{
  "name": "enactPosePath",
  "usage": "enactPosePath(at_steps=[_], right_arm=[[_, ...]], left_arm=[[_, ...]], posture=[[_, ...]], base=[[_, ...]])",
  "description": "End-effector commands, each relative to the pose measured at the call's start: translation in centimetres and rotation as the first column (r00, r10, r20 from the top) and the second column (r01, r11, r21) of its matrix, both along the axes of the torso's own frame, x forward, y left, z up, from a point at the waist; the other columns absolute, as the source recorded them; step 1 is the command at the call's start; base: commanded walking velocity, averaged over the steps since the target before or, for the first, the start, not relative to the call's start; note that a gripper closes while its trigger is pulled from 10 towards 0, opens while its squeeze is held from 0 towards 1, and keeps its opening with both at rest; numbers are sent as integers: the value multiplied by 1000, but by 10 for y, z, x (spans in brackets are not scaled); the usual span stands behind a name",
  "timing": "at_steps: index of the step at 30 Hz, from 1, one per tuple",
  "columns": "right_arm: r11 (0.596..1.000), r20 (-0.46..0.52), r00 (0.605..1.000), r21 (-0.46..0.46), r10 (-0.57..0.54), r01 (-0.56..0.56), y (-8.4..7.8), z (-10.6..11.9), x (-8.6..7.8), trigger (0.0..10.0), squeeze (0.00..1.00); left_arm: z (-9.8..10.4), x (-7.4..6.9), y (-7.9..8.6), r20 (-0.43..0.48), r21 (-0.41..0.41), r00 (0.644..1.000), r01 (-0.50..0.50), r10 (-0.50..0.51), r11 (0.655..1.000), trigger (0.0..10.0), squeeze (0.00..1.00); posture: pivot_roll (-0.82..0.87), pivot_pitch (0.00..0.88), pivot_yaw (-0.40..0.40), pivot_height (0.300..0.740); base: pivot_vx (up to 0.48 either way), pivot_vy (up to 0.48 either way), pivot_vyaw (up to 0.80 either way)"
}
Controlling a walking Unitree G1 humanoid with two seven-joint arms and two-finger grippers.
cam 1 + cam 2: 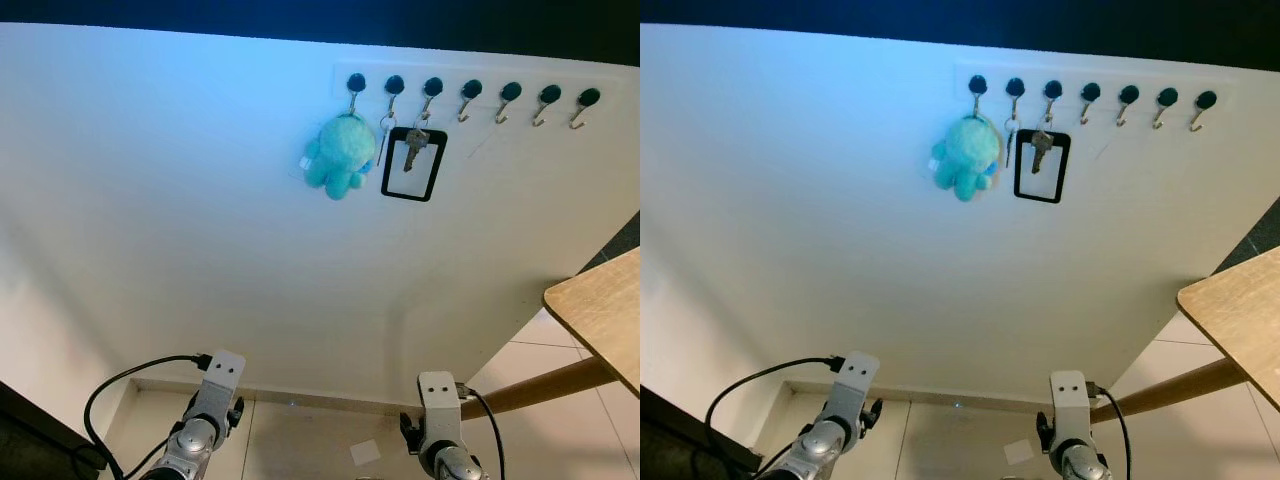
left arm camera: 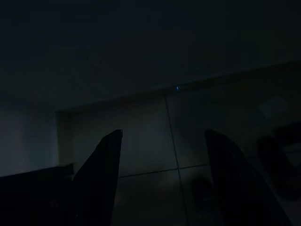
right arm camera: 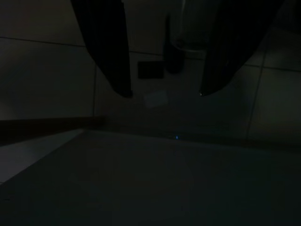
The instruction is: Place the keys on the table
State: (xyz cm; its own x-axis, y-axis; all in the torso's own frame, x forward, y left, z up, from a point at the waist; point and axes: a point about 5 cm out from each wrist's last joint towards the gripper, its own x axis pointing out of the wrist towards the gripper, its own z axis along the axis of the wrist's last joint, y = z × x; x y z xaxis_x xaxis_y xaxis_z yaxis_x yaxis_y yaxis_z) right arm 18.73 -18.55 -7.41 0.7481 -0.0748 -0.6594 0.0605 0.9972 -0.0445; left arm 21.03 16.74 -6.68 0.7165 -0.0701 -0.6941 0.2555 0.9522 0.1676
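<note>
A silver key hangs on the white wall from a rack of black hooks, in front of a black rectangular tag. Beside it hang a thin key on a ring and a teal plush charm. The wooden table juts in at the right edge, well below the hooks. Both silver arms hang low, the left arm and the right arm far beneath the keys. In the dark wrist views my left gripper and right gripper stand open over floor tiles, holding nothing.
Several hooks to the right of the keys are bare. A slanted wooden table leg runs down toward the tiled floor. A dark piece of furniture sits at the lower left corner. A black cable loops off the left arm.
</note>
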Motion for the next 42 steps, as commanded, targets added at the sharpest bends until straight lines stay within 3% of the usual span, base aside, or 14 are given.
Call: enactPosePath(at_steps=[1, 14, 24, 34, 42], right_arm=[[1000, 13, 1000, -1, -24, 24, -5, 1, 1, 10000, 0], [999, -2, 1000, -34, -12, 12, -15, 1, -3, 10000, 0], [996, 9, 996, -17, -92, 92, -19, 0, -7, 10000, 0], [990, 39, 989, -17, -142, 143, -26, 5, -1, 10000, 0], [990, 23, 990, -7, -141, 142, -25, 2, -6, 10000, 0]], left_arm=[[1, 0, 4, 5, 20, 1000, 6, -6, 1000, 10000, 0], [0, 0, -8, 13, -2, 1000, 10, -10, 1000, 10000, 0], [-2, -2, -16, 11, 2, 999, 40, -40, 999, 10000, 0], [-1, 0, -18, 11, 5, 997, 76, -76, 997, 10000, 0], [0, 0, -15, 18, -1, 998, 67, -66, 998, 10000, 0]], posture=[[72, 2, -46, 740], [67, 13, -52, 740], [41, 8, -31, 740], [8, 0, 4, 740], [14, 0, -17, 740]], base=[[0, 0, 0], [0, 0, 0], [0, 0, 0], [0, 0, 0], [0, 0, 0]])
